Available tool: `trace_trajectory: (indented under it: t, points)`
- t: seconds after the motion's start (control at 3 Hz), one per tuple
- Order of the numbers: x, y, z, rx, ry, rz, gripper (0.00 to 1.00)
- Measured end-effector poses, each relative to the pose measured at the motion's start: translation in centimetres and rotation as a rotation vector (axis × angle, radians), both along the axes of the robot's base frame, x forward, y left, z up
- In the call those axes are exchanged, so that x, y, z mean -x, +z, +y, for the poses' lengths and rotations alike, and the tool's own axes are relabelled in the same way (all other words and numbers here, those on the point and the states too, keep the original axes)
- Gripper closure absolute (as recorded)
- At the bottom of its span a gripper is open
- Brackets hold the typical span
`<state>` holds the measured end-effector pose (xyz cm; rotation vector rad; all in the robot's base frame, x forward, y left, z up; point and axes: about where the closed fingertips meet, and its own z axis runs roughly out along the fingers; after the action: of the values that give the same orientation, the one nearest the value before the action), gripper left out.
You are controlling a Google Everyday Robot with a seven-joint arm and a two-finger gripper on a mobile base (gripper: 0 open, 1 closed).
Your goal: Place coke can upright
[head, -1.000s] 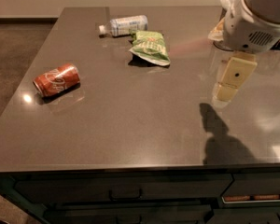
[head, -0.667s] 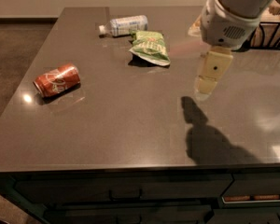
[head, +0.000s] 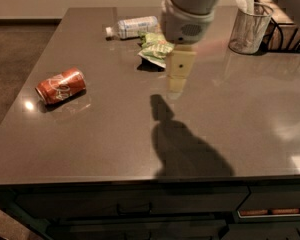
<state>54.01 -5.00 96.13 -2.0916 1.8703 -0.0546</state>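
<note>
- I see the coke can (head: 60,86) lying on its side on the left part of the counter (head: 105,149), not upright.
- The can's long axis runs roughly left to right, with the right end a bit farther back. White script shows on its red side, and a faint reflection sits under it on the glossy top.
- The gripper (head: 179,76) hangs over the middle-back of the counter and points down, below the arm's white wrist housing (head: 187,21).
- The gripper shows only as one pale block from this side, so I can't tell whether it is spread or pressed together.
- The can is well apart from the gripper, off to its left in the picture and nearer the front edge. There is no contact between them and nothing lies between them on the surface.
- The green snack bag (head: 155,49) lies flat just behind and left of the gripper, and the wrist partly covers it.
- The clear bottle (head: 135,26) lies on its side behind the bag, with its cap toward the left.
- A wire cup (head: 249,26) stands upright at the back right with something pale inside. I can't tell what that is.
- The arm's dark shadow (head: 185,149) falls on the counter in front of the gripper and reaches the front edge.
- Dark drawer fronts (head: 130,204) run below the counter edge.
</note>
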Motion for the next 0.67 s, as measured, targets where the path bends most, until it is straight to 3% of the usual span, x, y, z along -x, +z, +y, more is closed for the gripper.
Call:
trace_trajectory:
  t: [0.67]
  points:
    - [-1.7,-2.8,9.9,0.067,0.163,0.019,0.00]
